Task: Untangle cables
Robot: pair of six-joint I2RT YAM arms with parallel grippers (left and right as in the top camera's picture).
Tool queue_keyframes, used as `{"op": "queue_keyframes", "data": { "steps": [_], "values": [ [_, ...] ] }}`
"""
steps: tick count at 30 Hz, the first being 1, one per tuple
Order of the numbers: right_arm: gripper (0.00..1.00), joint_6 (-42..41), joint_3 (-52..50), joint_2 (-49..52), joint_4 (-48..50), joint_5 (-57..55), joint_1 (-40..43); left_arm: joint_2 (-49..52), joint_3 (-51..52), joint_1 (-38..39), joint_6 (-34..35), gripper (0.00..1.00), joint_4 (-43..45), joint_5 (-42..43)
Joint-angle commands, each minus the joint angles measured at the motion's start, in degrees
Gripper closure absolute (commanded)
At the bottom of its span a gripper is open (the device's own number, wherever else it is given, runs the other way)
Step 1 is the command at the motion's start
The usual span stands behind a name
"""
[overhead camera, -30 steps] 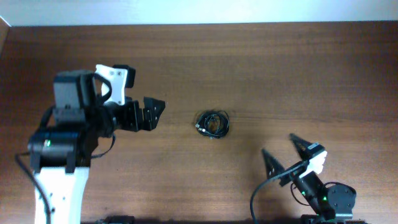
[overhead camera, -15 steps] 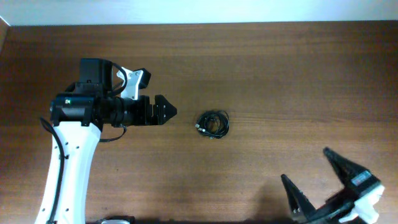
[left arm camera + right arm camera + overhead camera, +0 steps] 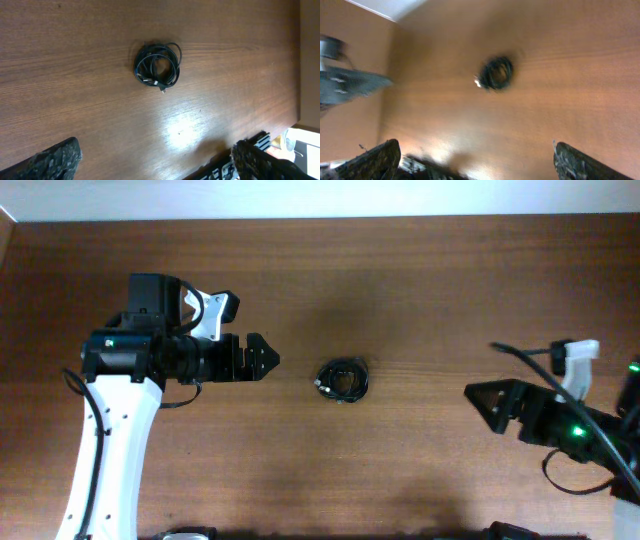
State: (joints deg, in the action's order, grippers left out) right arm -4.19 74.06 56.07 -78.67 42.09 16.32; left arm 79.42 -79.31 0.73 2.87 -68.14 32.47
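Right wrist view blurred; cables [image 3: 497, 73] smeared, strands indistinguishable. Right arm [image 3: 585, 430] cropped overhead.

Light falls evenly from above, and the overhead view is sharp, with only faint, soft shadows. My left wrist view is crisp, with a pale glare patch on the bench [image 3: 182, 127]. My right wrist view is motion-blurred and orange-tinted, the cables [image 3: 497, 73] smeared.
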Motion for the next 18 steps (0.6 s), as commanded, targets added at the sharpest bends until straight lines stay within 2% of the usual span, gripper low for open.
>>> {"op": "queue_keyframes", "data": {
  "steps": [1,5,7,11,13,14,16,18],
  "values": [
    [0.03,-6.8,7.3,6.1,-4.9,-28.0,-12.2,0.3,-0.7,-0.2,0.4,0.01,0.1,-0.6],
    [0.01,-10.5,21.8,20.5,-11.1,-36.9,-26.9,0.3,-0.7,-0.2,0.4,0.01,0.1,-0.6],
    [0.02,-16.2,25.6,26.4,-8.1,-34.2,-31.1,0.3,-0.7,-0.2,0.4,0.01,0.1,-0.6],
    [0.03,-15.6,25.5,34.7,-1.8,-25.3,-37.1,0.3,-0.7,-0.2,0.4,0.01,-0.1,-0.6],
    [0.11,-14.1,25.5,39.8,-0.4,-25.2,-41.2,0.3,-0.7,-0.2,0.4,0.01,-0.1,-0.6],
    [0.2,-14.1,25.5,42.7,0.1,-26.0,-43.3,0.3,-0.7,-0.2,0.4,0.01,-0.1,-0.6],
    [0.44,-14.1,25.5,48.5,1.7,-31.4,-46.3,0.3,-0.7,-0.2,0.4,0.01,-0.1,-1.0],
    [0.44,-14.3,25.5,52.7,2.7,-31.5,-47.1,0.3,-0.7,-0.2,0.4,0.01,-0.1,-1.0]
  ]
}}
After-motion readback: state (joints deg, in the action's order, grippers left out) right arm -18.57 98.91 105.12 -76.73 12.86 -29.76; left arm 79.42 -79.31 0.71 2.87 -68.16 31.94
